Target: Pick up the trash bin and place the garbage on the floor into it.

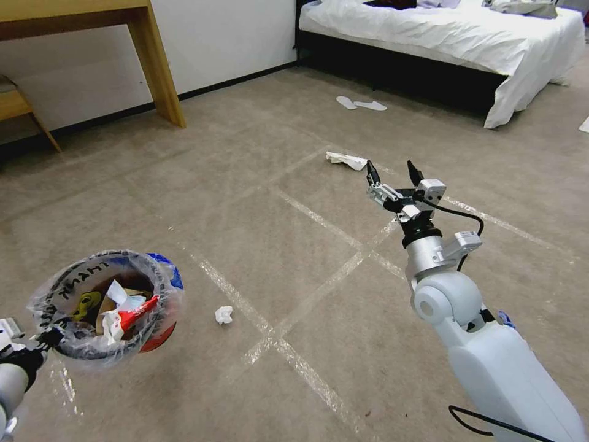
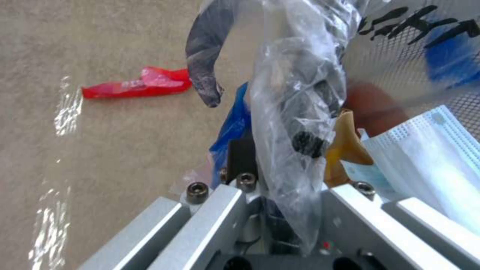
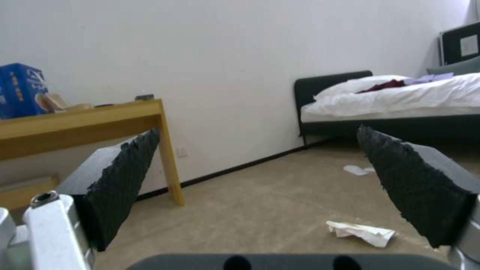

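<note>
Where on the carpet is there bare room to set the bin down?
Bare carpet lies between the small tissue and the right gripper, crossed only by tape lines. Litter sits by the bin; the left gripper holds the trash bin.

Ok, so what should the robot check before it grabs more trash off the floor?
1. Left gripper holding the trash bin by its rim: ok.
2. Trash bin has room left: ok, some litter inside but not to the rim.
3. Right gripper open and empty: ok.
4. Flat white paper ahead of the right gripper on the floor: ok, apart from it.
5. Crumpled tissue left on the floor beside the bin: not ok.
6. Red wrapper in the left wrist view left on the floor: not ok.
</note>
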You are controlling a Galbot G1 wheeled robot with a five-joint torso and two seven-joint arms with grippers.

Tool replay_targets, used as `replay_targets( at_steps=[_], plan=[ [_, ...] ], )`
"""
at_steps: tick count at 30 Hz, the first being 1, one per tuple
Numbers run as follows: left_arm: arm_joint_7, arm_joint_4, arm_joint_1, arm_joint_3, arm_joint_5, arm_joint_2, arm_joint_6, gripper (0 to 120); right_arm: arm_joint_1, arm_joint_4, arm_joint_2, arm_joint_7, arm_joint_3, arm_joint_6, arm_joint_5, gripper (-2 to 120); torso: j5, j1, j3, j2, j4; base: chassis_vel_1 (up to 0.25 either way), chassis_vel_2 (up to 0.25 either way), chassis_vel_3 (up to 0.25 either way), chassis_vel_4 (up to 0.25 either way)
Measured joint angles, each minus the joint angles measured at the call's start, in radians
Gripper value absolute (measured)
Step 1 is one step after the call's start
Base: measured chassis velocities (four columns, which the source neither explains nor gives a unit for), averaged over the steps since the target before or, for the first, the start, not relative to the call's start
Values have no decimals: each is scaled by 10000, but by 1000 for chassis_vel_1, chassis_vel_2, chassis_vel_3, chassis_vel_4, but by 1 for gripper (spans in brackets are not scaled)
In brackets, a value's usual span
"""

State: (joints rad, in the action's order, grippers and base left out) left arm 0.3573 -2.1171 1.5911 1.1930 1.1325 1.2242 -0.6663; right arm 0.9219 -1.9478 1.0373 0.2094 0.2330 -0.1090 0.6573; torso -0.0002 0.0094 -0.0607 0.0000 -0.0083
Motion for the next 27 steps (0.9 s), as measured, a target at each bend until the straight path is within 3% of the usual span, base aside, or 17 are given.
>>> replay_targets(
  at_steps=[27],
  plan=[
    [-9,63,-42,-61,6,-6,12,0,-203,214,121,73,-404,-24,1,100,1,0,0,0,0,-68,67,60,-58]
  ],
)
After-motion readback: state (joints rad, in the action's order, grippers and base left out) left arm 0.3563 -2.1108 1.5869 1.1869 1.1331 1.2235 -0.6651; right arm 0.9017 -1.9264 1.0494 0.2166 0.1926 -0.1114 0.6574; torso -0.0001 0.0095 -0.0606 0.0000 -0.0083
